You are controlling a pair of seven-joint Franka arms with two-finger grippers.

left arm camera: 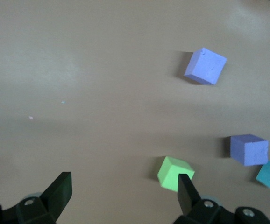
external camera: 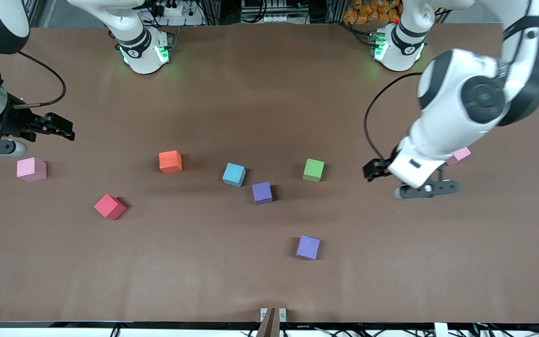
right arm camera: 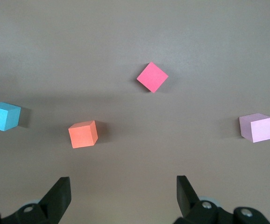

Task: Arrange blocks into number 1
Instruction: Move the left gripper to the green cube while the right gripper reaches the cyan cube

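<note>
One pink block [external camera: 459, 155] half-hidden under left arm; both hands [external camera: 376, 169] [external camera: 59, 126] apart, empty.

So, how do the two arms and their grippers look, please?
Both arms have glossy white shells with black joint sections, and green lights glow at their bases. A black cable loops along each arm. The left gripper and the right gripper are black, with two wedge-shaped fingers each.
</note>
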